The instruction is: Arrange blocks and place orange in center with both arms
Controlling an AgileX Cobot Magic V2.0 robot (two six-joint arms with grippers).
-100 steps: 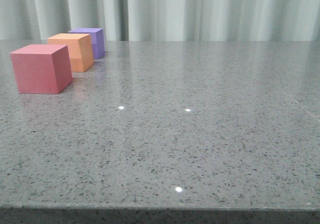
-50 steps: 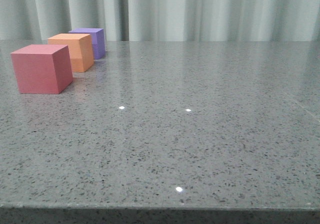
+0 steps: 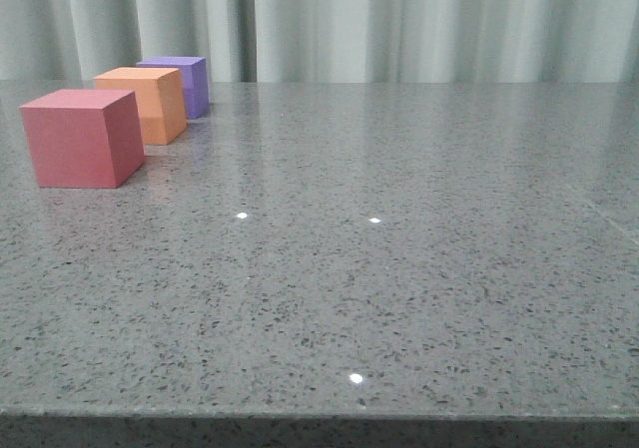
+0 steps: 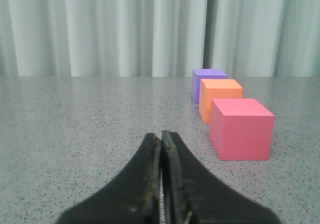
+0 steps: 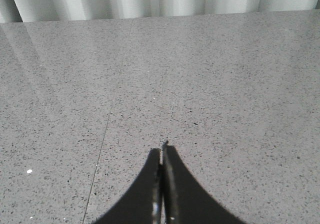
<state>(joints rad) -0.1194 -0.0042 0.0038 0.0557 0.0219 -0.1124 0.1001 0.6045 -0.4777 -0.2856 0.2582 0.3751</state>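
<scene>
Three blocks in a row at far left of the grey speckled desk (image 3: 399,268), curtain (image 3: 399,24) behind: pinkish-red cube (image 3: 80,137) nearest, orange cube (image 3: 145,102) in the middle, purple cube (image 3: 185,82) farthest. No legible markings on any face. Left claw (image 4: 161,136) and right claw (image 5: 162,149) both clenched, empty, apart from the cubes.

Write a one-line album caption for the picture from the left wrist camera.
Closed left gripper low over the speckled grey table, facing a line of pink cube, orange cube, purple cube.
</scene>
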